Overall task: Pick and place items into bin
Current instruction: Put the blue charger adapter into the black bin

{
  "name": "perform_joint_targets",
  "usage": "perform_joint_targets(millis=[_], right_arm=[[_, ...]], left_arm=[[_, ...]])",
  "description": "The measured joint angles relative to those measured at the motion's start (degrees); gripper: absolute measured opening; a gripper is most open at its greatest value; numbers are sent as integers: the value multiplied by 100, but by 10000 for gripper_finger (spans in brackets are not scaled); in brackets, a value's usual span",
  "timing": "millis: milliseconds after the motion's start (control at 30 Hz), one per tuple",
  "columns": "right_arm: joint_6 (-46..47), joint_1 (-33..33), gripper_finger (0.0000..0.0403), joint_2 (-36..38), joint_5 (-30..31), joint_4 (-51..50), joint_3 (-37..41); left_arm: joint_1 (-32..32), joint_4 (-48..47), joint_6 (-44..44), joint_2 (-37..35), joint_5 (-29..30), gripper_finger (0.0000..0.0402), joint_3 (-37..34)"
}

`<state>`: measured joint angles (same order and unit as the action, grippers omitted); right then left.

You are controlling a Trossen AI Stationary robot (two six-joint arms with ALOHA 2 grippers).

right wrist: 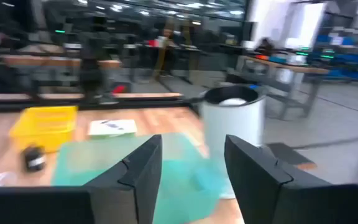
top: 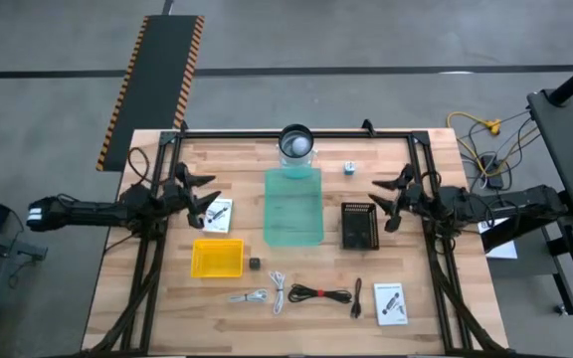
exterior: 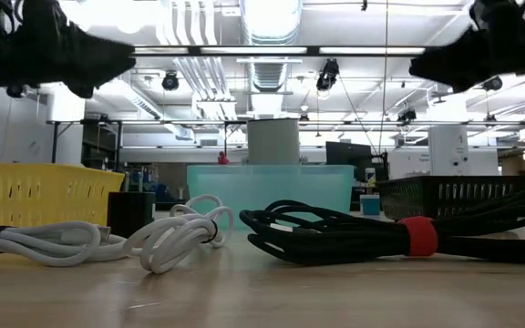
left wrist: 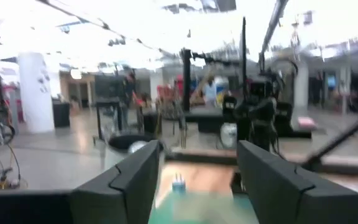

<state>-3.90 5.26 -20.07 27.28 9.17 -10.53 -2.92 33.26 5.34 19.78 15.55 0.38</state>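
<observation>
My left gripper (top: 209, 199) hangs open above the table's left side, next to a white printed card (top: 220, 214). My right gripper (top: 379, 203) hangs open above the right side, beside a black mesh basket (top: 359, 226). Along the near edge lie short white cables (top: 279, 291), a smaller white cable (top: 250, 296), a coiled black cable (top: 319, 293), a short black piece (top: 357, 296) and a second white card (top: 391, 303). A tiny black cube (top: 255, 263) sits by the yellow bin (top: 217, 257). The small blue-white piece (top: 349, 168) rests near the far edge.
A translucent teal bin (top: 293, 206) stands mid-table, with a white cylinder container (top: 296, 144) behind it. Black frame rails (top: 147, 249) run along both table sides. In the low view the white cables (exterior: 180, 232) and black cable (exterior: 335, 232) lie in front of the bins.
</observation>
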Motion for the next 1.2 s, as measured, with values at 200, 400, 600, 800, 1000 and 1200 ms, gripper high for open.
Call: perform_joint_targets(millis=[200,400,600,800,1000,1200], right_arm=[[134,-128,176,-962,740,-1306,-1122],[247,-343,169,-1980,740,-2294,-2066],[525,-758,160,-2873,716,-3532,-2919],[900,-1402,164,-3540,326,-4424,-3354],[768,-2151,172,-4018,-1122,-4447,-3553],[246,-2653,181,-4608,-1333,-4441,-3923]], left_arm=[[0,672,-36,436,20,205,0],[0,788,-32,809,-4,205,2],[0,919,-6,1027,-24,205,22],[0,1256,11,1176,-27,205,24],[0,1341,228,1208,-30,206,28],[0,1429,310,1210,-34,206,28]])
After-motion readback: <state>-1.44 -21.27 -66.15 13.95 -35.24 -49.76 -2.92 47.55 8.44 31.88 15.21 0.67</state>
